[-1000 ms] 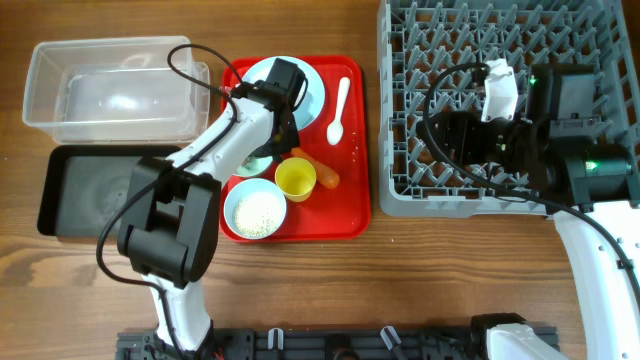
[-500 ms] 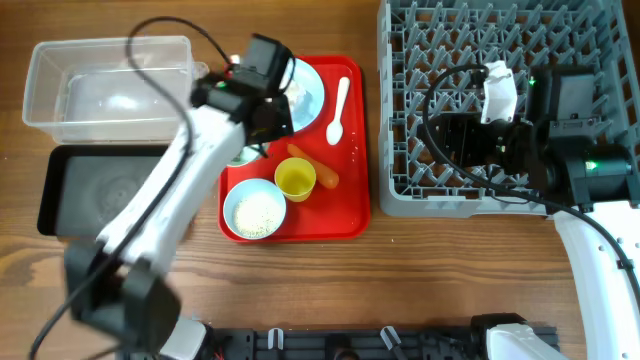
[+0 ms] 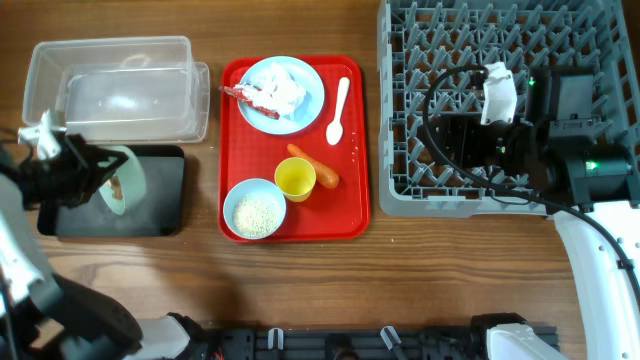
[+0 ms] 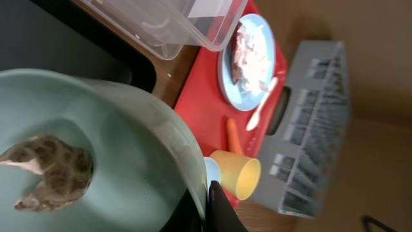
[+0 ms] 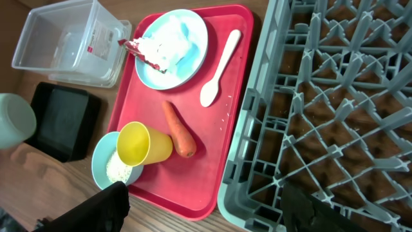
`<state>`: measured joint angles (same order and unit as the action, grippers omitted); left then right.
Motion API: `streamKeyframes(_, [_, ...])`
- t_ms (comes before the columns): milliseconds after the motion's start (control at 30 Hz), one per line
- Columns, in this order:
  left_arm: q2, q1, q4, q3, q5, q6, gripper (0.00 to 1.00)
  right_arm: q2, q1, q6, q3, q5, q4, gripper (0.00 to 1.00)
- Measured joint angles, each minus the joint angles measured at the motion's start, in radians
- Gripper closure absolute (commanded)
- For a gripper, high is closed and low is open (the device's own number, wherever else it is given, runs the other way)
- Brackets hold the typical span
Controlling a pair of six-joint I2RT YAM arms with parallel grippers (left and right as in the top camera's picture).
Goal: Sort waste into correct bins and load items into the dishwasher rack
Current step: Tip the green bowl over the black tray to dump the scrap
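Moved since last look: mint-green bowl (image 3: 122, 180), from red tray (image 3: 350, 200) to 9 o'clock, tilted over black tray (image 3: 160, 205), brown scrap (image 4: 55, 171) inside. Left pincer (image 4: 208, 203) pinches its rim. I judge it light, stiff, slick; a rim hold suits. Right pincer (image 5: 206, 209) spread.

Overhead looks straight down on the table (image 3: 450, 270). Left wrist, close over the green bowl (image 4: 96, 161), faces three o'clock; right wrist faces nine. All share the red tray (image 3: 350, 190).
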<state>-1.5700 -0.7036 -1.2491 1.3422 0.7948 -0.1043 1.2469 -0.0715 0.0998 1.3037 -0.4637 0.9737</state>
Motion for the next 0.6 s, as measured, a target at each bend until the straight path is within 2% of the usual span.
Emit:
streamKeyframes(133, [-0.190, -0.148, 0.019, -0.059, 0.276, -0.183, 0.96, 0.000, 0.000, 0.000, 0.000, 0.000, 0.007, 0.22])
streamKeyframes(233, [-0.359, -0.188, -0.012, -0.063, 0.437, -0.220, 0.96, 0.000, 0.000, 0.000, 0.000, 0.000, 0.012, 0.22])
streamKeyframes(333, [-0.415, -0.189, -0.079, -0.072, 0.569, -0.232, 0.96, 0.000, 0.000, 0.000, 0.000, 0.000, 0.018, 0.22])
streamKeyframes(500, [-0.415, -0.189, -0.124, -0.072, 0.663, -0.235, 0.96, 0.000, 0.000, 0.000, 0.000, 0.000, 0.018, 0.22])
streamKeyframes(600, [-0.373, -0.179, -0.226, -0.068, 0.672, -0.313, 0.96, 0.000, 0.000, 0.000, 0.000, 0.000, 0.021, 0.22])
